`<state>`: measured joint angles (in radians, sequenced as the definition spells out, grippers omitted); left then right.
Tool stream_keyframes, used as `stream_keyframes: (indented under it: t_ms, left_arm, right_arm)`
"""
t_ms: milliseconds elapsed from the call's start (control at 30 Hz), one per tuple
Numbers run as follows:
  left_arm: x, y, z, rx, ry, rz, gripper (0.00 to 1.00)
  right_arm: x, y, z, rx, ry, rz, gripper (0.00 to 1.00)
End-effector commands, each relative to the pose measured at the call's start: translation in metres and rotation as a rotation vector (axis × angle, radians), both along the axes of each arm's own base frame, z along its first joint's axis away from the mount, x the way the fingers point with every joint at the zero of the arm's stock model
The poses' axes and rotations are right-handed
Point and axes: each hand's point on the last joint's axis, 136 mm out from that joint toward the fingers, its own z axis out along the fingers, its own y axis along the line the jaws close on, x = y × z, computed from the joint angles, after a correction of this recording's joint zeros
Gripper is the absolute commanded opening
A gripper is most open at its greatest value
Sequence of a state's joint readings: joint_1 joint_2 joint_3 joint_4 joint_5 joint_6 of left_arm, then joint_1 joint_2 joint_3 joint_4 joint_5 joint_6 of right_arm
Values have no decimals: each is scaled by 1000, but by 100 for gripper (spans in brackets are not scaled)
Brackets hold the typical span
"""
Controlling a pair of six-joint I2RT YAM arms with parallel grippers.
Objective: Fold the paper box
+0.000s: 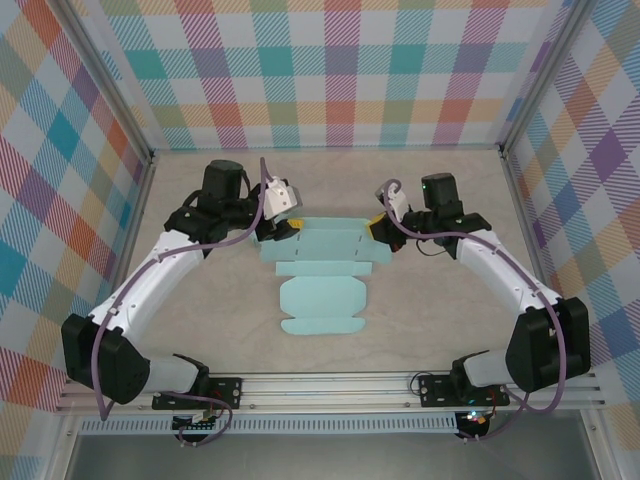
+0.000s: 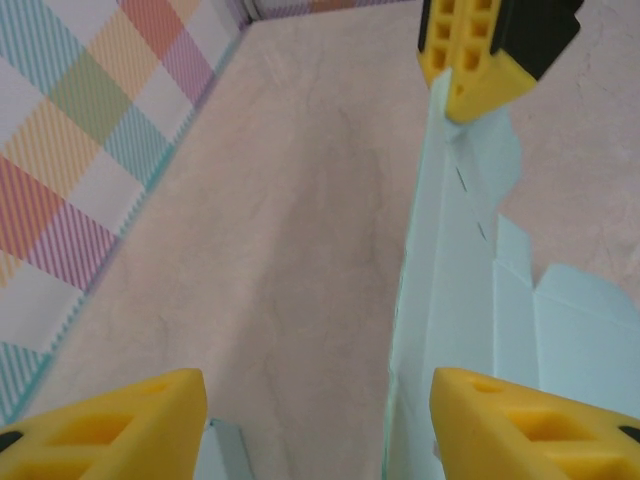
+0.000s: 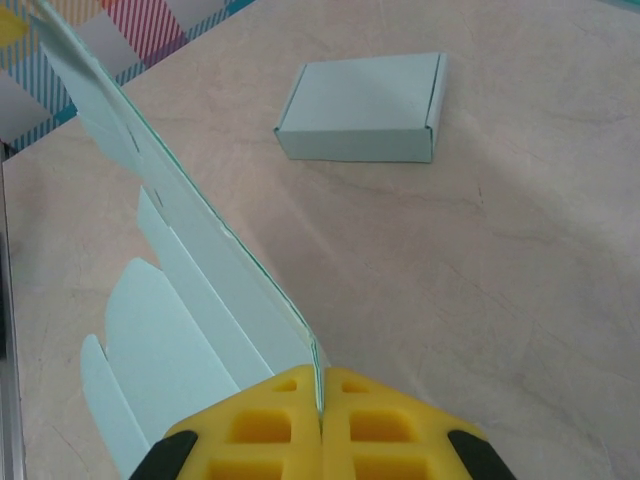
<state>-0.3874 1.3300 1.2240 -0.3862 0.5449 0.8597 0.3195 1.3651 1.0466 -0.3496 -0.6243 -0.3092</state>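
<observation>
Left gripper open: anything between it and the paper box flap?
Nothing visible. The raised flap already stands between the open jaws of the left gripper, close to one finger, with bare table beside it. The right gripper pinches its far end.

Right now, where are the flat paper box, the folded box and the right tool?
flat paper box (image 1: 322, 298), top external view, its near panel.
folded box (image 3: 365, 100), right wrist view, its top face.
right tool (image 3: 320, 388), right wrist view, between its fingertips.

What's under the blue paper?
The beige table, which shows all around the paper. Anything under its flat part is covered. The right claw pinches one raised edge.
</observation>
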Motion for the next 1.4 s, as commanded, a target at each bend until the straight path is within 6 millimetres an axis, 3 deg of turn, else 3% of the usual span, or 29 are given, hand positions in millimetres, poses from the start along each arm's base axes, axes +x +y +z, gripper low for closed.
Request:
stream_keyframes:
  t_ms: [0,100,233,433,500,567,600,833,933,1000,1100,1233,1367]
  left_arm:
    - [3,-1,22,-27,-78,-7,62]
    - [-3,-7,15,16,-75,-45,64]
    - [-11,-17,-10,122,-47,-89,63]
    - [-3,-23,-35,224,-45,-74,54]
    - [-3,-24,-40,240,-32,-79,43]
    - [-1,-25,-44,248,-25,-73,21]
    - [0,-25,-45,247,-25,-69,16]
    - [11,-23,-63,295,-31,-10,11]
    - [14,-25,-75,315,-70,26,9]
    - [18,-29,-81,314,-122,56,8]
    - [22,-32,-91,327,-192,102,8]
    - [18,-41,-103,348,-287,120,9]
    - [15,-49,-112,353,-341,132,9]
  right_arm:
    - [-4,6,19,-14,-75,32,0]
    - [-5,9,19,-28,-84,40,0]
    - [-5,15,17,-59,-78,51,0]
    - [-4,19,14,-93,-74,61,0]
    - [-4,20,13,-103,-77,59,0]
    - [-2,19,11,-115,-82,51,0]
    - [-1,18,10,-120,-81,48,0]
    - [5,17,3,-136,-68,23,0]
    - [10,13,-9,-156,-26,-20,22]
    - [11,10,-15,-159,16,-66,30]
    - [13,0,-14,-143,69,-189,33]
    - [16,-22,6,-56,116,-408,40]
    - [13,-40,17,0,235,-563,41]
